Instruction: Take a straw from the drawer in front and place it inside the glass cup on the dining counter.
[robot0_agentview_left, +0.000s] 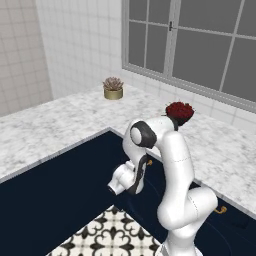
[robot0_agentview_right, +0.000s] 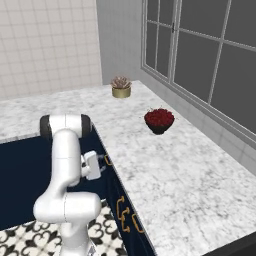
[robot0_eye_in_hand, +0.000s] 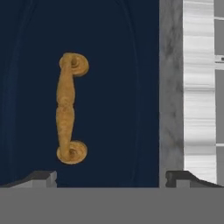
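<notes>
The drawer (robot0_eye_in_hand: 118, 87) is shut; its dark navy front panel fills the hand view, with the marble edge of the worktop along its right side. Its small brass bow handle (robot0_eye_in_hand: 68, 108) lies left of centre, a short way ahead of my gripper (robot0_eye_in_hand: 109, 179). The two fingertips (robot0_eye_in_hand: 39, 178) stand wide apart and open, with nothing between them. The same handle (robot0_agentview_left: 149, 162) shows just beyond my bent arm in the left base view and beside my hand (robot0_agentview_right: 93, 165) in the right base view. The straw is hidden. The glass cup and the dining counter are out of view.
A marble worktop (robot0_agentview_left: 60, 125) wraps the corner under the windows. On it stand a potted succulent (robot0_agentview_right: 121, 86) and a dark bowl of red fruit (robot0_agentview_right: 159, 120). Navy cabinet doors with brass handles (robot0_agentview_right: 122, 207) run below. Patterned floor tiles (robot0_agentview_left: 110, 235) lie beside my base.
</notes>
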